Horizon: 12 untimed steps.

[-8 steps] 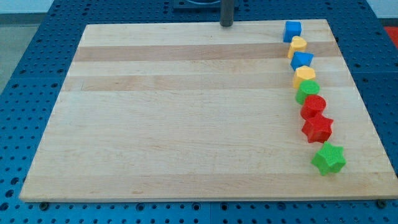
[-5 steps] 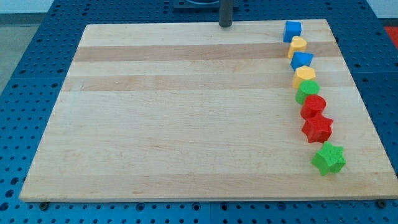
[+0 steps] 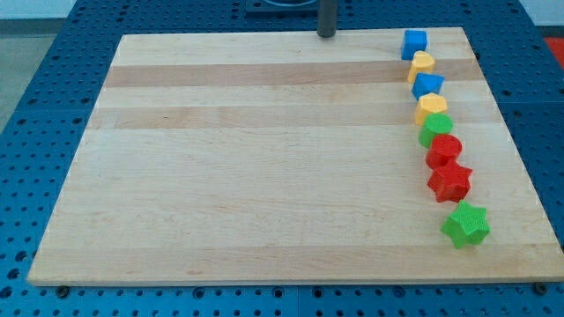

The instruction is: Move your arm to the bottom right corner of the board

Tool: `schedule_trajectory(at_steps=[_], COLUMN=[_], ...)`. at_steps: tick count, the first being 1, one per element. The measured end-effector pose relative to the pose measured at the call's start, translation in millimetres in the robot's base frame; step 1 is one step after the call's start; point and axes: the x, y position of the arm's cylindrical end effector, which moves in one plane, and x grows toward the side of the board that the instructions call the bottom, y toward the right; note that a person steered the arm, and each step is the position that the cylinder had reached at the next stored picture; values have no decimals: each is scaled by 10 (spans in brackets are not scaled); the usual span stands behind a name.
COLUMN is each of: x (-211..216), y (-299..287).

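Observation:
My tip [image 3: 328, 35] rests at the board's top edge, a little right of the middle and well left of the blocks. The wooden board [image 3: 264, 176] carries a column of blocks down its right side: a blue cube [image 3: 414, 43], a yellow block [image 3: 423, 64], a blue block [image 3: 427, 85], a yellow block [image 3: 432, 107], a green block [image 3: 435, 129], a red block [image 3: 444, 151], a red star [image 3: 450, 181] and a green star [image 3: 465, 224]. The board's bottom right corner [image 3: 551, 277] lies far from my tip, below and right of the green star.
The board lies on a blue perforated table [image 3: 35, 106] that shows on all sides. The arm's base [image 3: 282, 4] shows at the view's top.
My tip has moved slightly to the right along the board's top edge. The blocks have not moved.

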Motion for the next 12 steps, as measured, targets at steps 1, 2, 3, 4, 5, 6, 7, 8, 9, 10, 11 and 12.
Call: schedule_trajectory(at_steps=[1,2,3,4,5,6,7,8,9,10,11,12], x=[-2,-20,-19,-14,-21,-25,-19,186,242,242,832,1679], y=[248,276,405,430,1239,1428,1703,2738,2746,2746,2745,2741])
